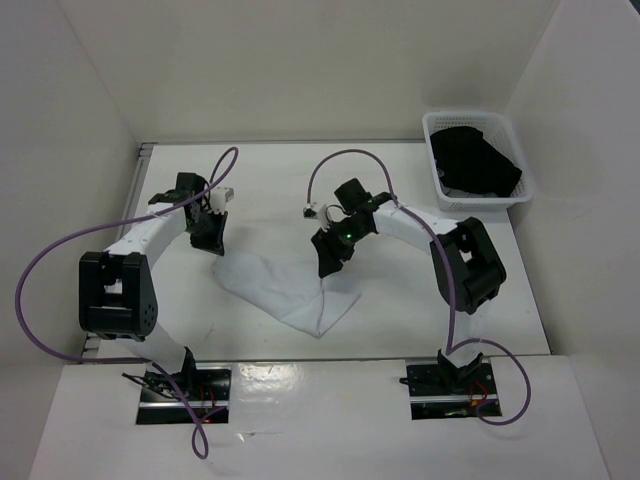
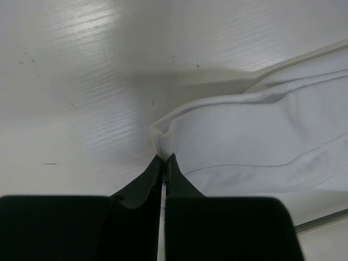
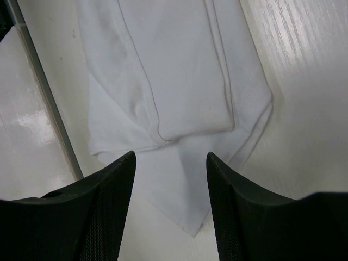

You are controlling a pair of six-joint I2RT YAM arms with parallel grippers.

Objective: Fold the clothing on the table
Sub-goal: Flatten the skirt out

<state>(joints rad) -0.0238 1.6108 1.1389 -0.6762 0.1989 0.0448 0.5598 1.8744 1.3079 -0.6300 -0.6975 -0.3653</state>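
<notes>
While it is clenched on a folded edge of the thin, wrinkly white fabric clothing (image 2: 244, 136), the left pincer (image 2: 164, 163) sits at the garment's left end. The right pincer (image 3: 169, 157) hangs released over the cloth's right part, jaws spread with nothing between them. The clothing lies crumpled nearer the near edge of the flat white bench (image 1: 270, 180). A white plastic lattice basket (image 1: 437, 135) holding a black garment (image 1: 475, 165) stands at the far right corner.

Clothing (image 2: 255, 141) cut off: right edge of left wrist view, top edge of right wrist view.
</notes>
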